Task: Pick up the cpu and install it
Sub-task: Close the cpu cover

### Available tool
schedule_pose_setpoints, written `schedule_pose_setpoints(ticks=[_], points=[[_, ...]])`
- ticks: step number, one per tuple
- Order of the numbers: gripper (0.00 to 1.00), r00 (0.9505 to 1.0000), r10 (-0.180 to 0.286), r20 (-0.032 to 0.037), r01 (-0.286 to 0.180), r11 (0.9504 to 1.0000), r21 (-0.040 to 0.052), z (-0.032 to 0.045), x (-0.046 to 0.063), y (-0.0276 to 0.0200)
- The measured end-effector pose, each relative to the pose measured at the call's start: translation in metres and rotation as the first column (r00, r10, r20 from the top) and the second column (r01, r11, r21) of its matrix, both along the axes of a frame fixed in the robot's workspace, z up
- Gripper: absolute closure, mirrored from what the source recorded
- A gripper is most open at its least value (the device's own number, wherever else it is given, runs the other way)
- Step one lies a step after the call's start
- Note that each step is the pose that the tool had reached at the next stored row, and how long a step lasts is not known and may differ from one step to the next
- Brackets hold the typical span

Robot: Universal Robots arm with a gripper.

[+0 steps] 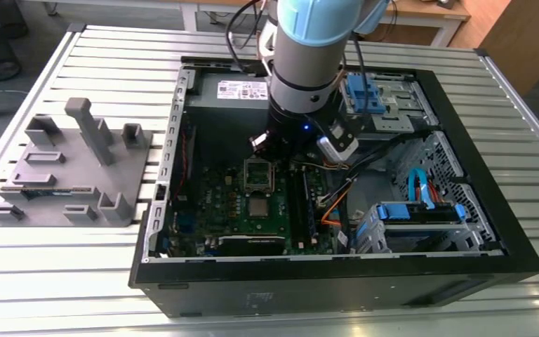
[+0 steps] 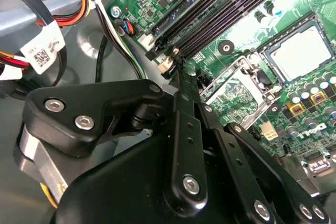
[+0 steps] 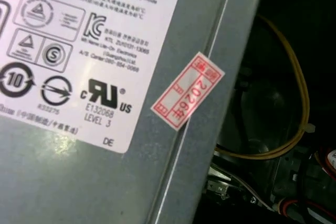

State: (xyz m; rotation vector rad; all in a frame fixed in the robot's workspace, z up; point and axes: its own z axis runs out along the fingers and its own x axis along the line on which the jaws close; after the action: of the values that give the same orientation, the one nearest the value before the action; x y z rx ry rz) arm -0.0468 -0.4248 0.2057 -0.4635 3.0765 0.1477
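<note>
pincer [image 2: 176,62]: jaws look closed, nothing between; hangs low over green board [image 1: 215,203] in case [image 1: 494,232] | cpu [image 1: 258,206]: flat in its seat on board, 6 o'clock of pincer in ext. view | load plate [image 1: 258,175]: tipped open at 12 o'clock of cpu, prob. to admit chip | hidden: pincer tips behind arm [image 1: 307,63] in ext. view; seating depth unclear

Bright, even light (soft shadows)

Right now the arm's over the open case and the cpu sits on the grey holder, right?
Not on the holder: the cpu lies in the socket inside the case, as the second wrist view shows. The arm is over the open case.
</note>
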Motion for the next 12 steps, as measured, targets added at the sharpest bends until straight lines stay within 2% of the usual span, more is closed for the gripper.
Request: schedule_pose_setpoints(ticks=[9, 12], points=[[0.89, 1.0, 0.003, 0.0, -0.003, 1.0, 0.0019, -0.0004, -0.0021, 0.0001], [0.89, 0.9991, 0.043, 0.0, -0.043, 0.9991, 0.0018, -0.0004, -0.0021, 0.0001]])
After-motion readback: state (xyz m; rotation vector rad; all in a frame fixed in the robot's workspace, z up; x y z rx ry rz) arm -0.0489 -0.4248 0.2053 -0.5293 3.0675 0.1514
